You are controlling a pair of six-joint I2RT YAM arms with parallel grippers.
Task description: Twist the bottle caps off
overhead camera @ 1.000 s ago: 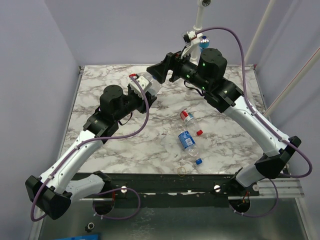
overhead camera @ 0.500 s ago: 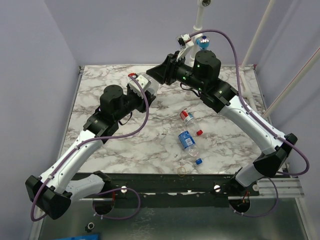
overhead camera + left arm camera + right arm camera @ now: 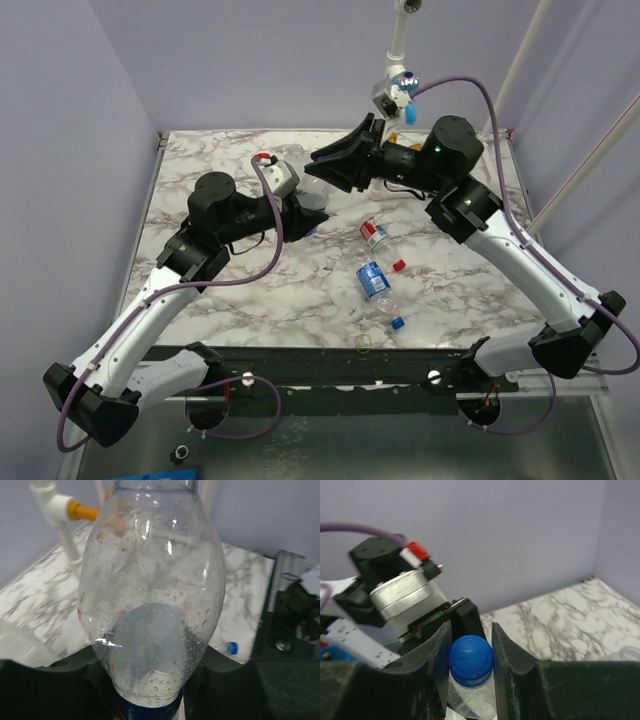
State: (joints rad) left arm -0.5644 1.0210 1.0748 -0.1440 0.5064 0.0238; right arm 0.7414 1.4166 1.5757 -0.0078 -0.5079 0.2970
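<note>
My left gripper (image 3: 303, 203) is shut on a clear, droplet-covered bottle (image 3: 152, 600) with a blue label, held up above the back of the table. In the left wrist view the bottle fills the frame. Its blue cap (image 3: 470, 660) sits pinched between the two dark fingers (image 3: 439, 655) of my right gripper (image 3: 322, 165), which is shut on it. Lying on the table are a red-label bottle (image 3: 373, 234) with a red cap on and a blue-label bottle (image 3: 372, 281) with a blue cap (image 3: 398, 322) on.
A yellowish rubber-band ring (image 3: 364, 341) lies near the marble table's (image 3: 220, 290) front edge. A white pole with an orange fitting (image 3: 82, 511) stands at the back. Purple walls close in the left and back sides.
My right gripper has moved level toward the front at the bottle's top and shut on the blue cap. The left arm shifted slightly left, still holding the bottle.
</note>
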